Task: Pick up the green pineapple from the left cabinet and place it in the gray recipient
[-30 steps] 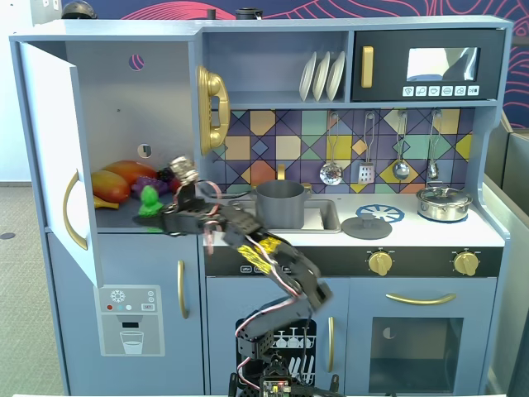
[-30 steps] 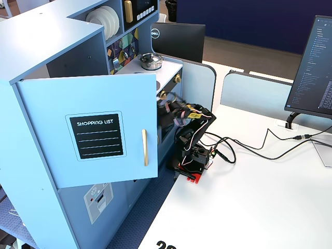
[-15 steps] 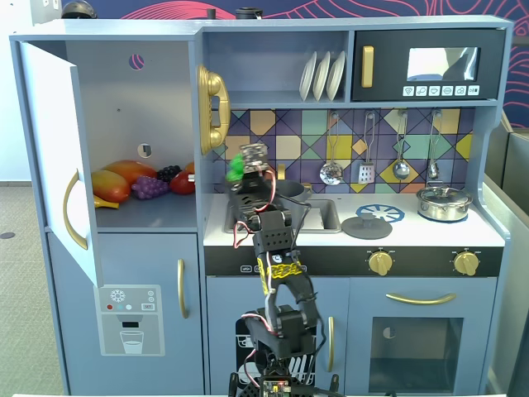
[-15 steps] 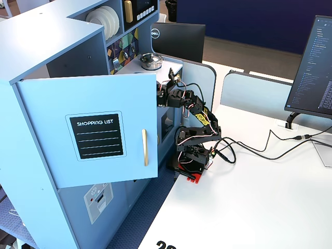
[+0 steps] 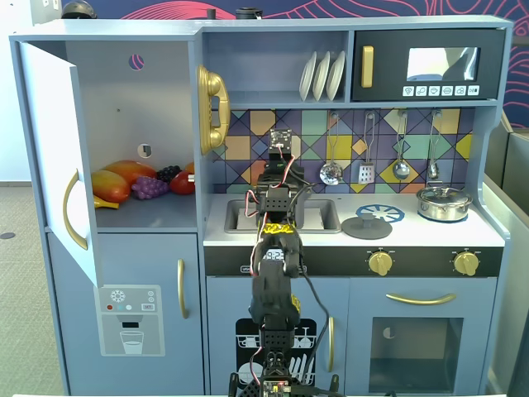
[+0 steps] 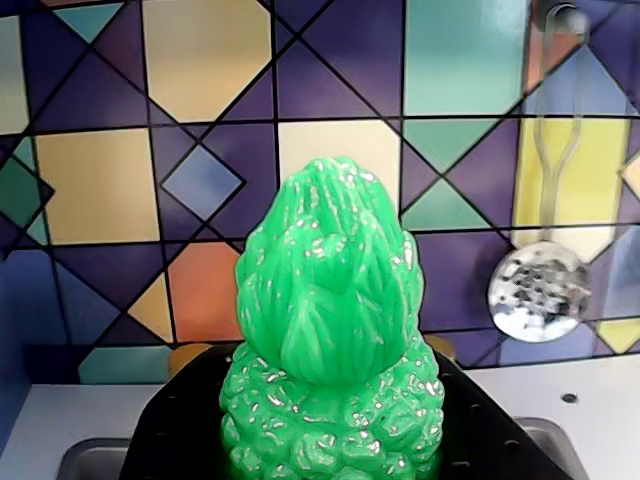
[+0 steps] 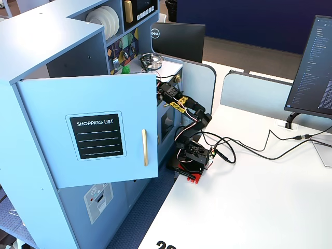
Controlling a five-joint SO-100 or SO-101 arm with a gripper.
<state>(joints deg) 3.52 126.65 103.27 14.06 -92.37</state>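
The green pineapple (image 6: 330,350) fills the middle of the wrist view, leafy top pointing at the tiled backsplash. Black surfaces flank its bumpy base on both sides; I cannot tell whether they are my jaws or something below. My gripper (image 5: 279,184) is shut on the pineapple over the sink (image 5: 241,217); the arm hides the fruit in this fixed view. The left cabinet (image 5: 136,107) stands with its door (image 5: 51,149) swung open. The gray recipient, the sink basin in the counter, shows behind the arm.
A mango (image 5: 124,172), grapes (image 5: 150,188) and other fruit lie in the cabinet. A flat gray lid (image 5: 366,227) and a silver lidded pot (image 5: 444,203) sit on the counter at the right. Utensils hang on the backsplash (image 6: 540,290). The open door (image 7: 98,129) juts toward the desk.
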